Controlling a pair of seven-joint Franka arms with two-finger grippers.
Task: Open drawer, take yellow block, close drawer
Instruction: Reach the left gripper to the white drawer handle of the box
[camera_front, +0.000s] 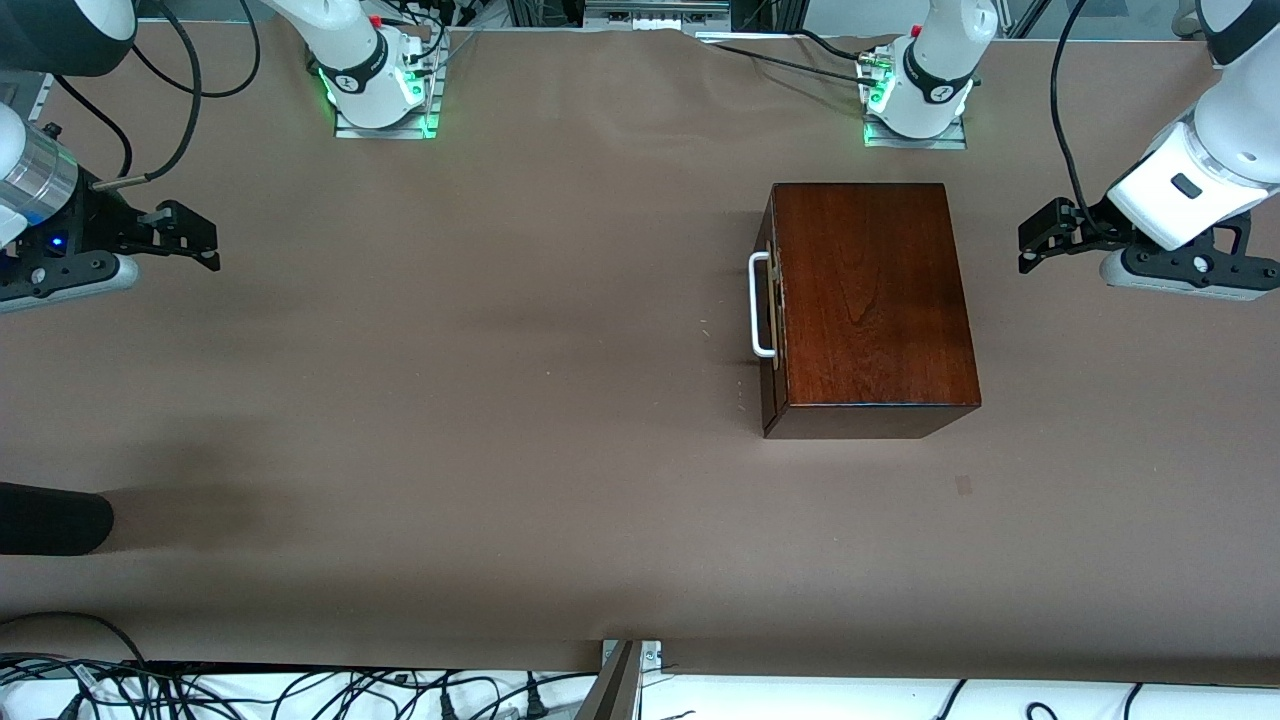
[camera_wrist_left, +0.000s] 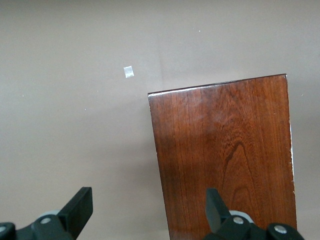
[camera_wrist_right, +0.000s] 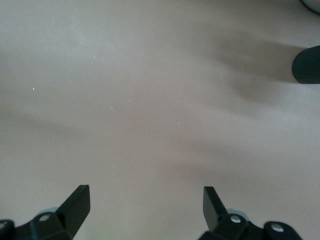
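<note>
— Where's the box with the drawer?

— The dark reddish-brown glossy wooden box (camera_front: 868, 300) sits on the brown paper-covered table (camera_front: 450, 400), toward the left arm's end, a little nearer the front camera than the left arm's base (camera_front: 915, 100). Its drawer (camera_front: 772, 310) is pushed fully in; the dark front faces the right arm's end of the table, and the white U-shaped bar handle (camera_front: 760, 305) stands out from it.

— And the small yellow block?

— I can't see it anywhere. With the drawer closed, nothing of the inside shows.

— What are the arms doing?

— Both wait. The left gripper (camera_front: 1035, 240) hangs over bare table at the left arm's end, beside the box and apart from it. Its black fingers (camera_wrist_left: 80, 205) are spread wide with nothing between them, and the left wrist view looks down on the box's top (camera_wrist_left: 225, 155) with one finger over its edge.

— And the right one?

— The right gripper (camera_front: 195, 238) hangs over bare table at the right arm's end, well apart from the box. Its fingers (camera_wrist_right: 77, 202) are spread just as wide and hold nothing; only plain table shows under them.

— Anything else about?

— A small pale scrap (camera_front: 963, 485) lies on the table near the box, nearer the front camera. A dark rounded object (camera_front: 50, 518) pokes in at the right arm's end; what it is I can't tell. Cables (camera_front: 300, 690) trail along the near edge.
</note>
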